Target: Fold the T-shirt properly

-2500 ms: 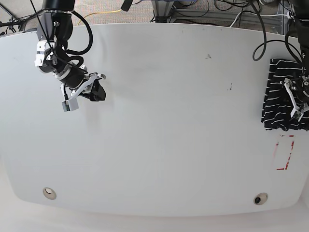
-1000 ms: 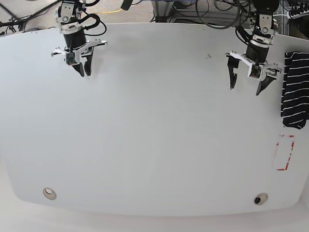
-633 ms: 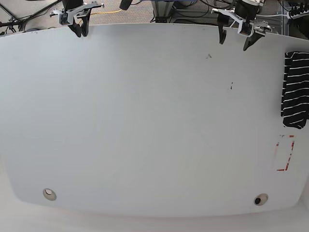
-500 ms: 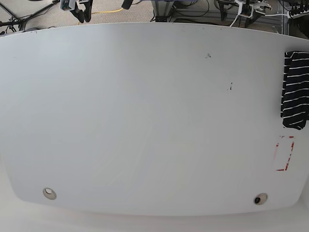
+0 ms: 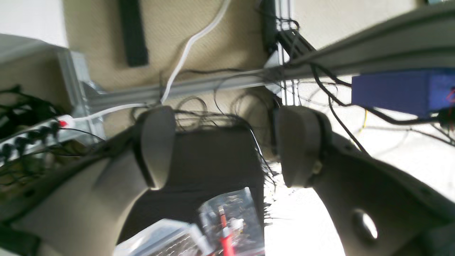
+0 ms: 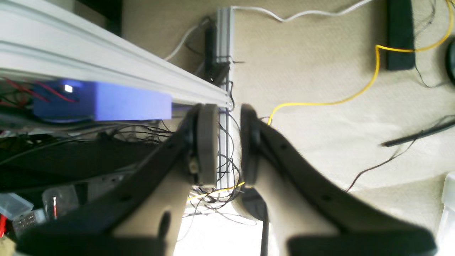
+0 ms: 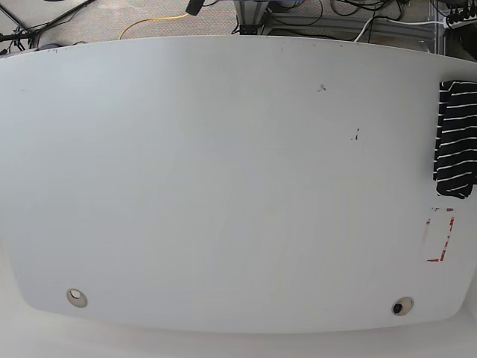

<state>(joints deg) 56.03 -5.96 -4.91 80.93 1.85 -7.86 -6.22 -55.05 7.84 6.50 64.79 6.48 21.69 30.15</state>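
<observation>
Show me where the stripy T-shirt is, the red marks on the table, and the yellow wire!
T-shirt [image 7: 456, 138]: base view, middle of the folded striped cloth at the table's right edge.
Red marks [image 7: 440, 235]: base view, on the tape outline.
Yellow wire [image 6: 321, 103]: right wrist view, on its floor stretch.

Base view is evenly lit and pretty bright, the white table [image 7: 223, 186] nearly washes out with only soft grey shading and no hard shadows. Its edges bow, so there's clear wide-angle distortion toward the corners. Left wrist view is the rough one: smeary blur all over, and the lower right is blown out to pure white glare. The left end effector [image 5: 227, 145] fingers are soft and underexposed against that. Right wrist view is sharper on the carpet, but the right end effector [image 6: 227, 149] is dark, close and out of focus, with a blown-out patch at the bottom.
</observation>
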